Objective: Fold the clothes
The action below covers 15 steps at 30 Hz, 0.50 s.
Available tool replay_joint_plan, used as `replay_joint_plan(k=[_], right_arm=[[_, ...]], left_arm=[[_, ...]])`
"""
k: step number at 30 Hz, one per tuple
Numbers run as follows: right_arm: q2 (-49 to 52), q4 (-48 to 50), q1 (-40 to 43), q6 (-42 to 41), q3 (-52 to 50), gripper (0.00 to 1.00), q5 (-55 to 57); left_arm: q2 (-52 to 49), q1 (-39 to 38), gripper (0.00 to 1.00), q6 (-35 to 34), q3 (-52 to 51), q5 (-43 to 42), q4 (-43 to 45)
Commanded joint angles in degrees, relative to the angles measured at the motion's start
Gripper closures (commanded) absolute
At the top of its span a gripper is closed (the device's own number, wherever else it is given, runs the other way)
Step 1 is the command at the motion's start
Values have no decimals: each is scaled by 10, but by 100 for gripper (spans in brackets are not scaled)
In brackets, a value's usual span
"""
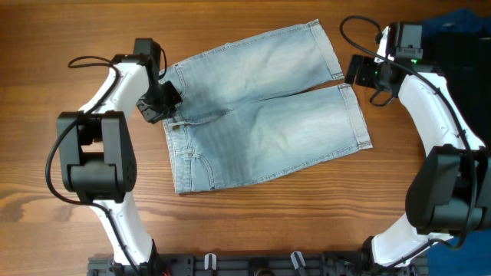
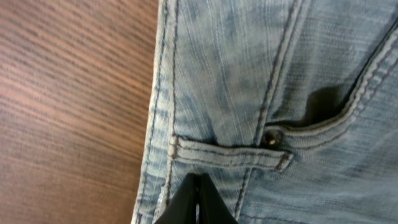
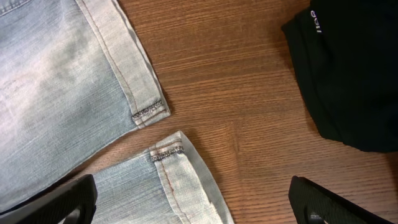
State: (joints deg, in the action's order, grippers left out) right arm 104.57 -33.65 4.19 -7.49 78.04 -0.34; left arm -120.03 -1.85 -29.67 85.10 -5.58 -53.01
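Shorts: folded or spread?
Spread. The shorts lie flat on the table, both legs apart side by side, waistband and both hems showing, nothing doubled over.

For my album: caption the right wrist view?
Open right end effector above the denim shorts' hemmed leg ends, black garment nearby.

You have a wood-grain tabletop [image 1: 253, 222]. At its right edge lies a black garment [image 3: 354, 68]. A dark blue cloth [image 1: 464, 17] sits beside that garment.

Centre: shorts [image 1: 261, 115] lie spread flat across it.
Left of waistband: left arm over the table [image 1: 46, 46], passage not free.
Right of hems: narrow bare strip, then black garment [image 3: 354, 68] (dark blue cloth [image 1: 466, 15] beyond it).
Front edge: bare wood, passable.
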Motion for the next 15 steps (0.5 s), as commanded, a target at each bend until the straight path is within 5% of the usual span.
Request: replay_joint_plan(k=[1,15], right_arm=[[0,0,-1,-2,3,1,8],[0,0,-1,-2,3,1,8]], left_arm=[[-8,-4,96,-10,-2,10,-23],[-17,-4,96,24,-74,113,143]])
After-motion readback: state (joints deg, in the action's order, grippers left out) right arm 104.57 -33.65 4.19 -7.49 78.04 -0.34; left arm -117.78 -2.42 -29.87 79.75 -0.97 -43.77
